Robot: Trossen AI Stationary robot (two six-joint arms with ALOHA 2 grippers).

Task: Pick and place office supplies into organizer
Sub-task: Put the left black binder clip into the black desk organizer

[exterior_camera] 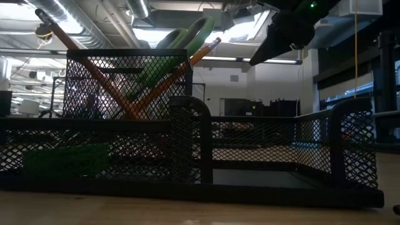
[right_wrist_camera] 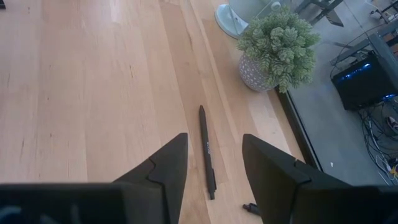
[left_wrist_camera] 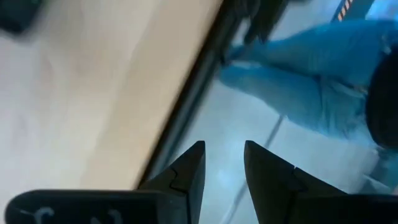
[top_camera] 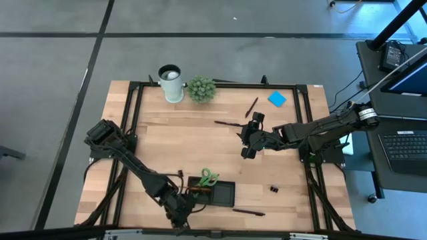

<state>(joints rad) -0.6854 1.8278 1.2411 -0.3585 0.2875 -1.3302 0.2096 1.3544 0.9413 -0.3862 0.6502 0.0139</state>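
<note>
Overhead, right pincer (right_wrist_camera: 214, 163) gapes empty above a black pen (right_wrist_camera: 206, 151).

No readable text, label, brand, number or sign is found in any view; only a faint pale marking is seen on the black pen (right_wrist_camera: 207, 153) lying on the worktop (right_wrist_camera: 93, 93), too small to be read.

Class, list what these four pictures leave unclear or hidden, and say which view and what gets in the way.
- Organizer front compartments: high view too small, low view mesh blocks.
- Green block behind mesh, low view: identity unclear.
- Binder clips: tiny, high view.
- Left gripper: high view, its own dark arm obscures the fingers.
- Pen end: right wrist view, cut off.
</note>
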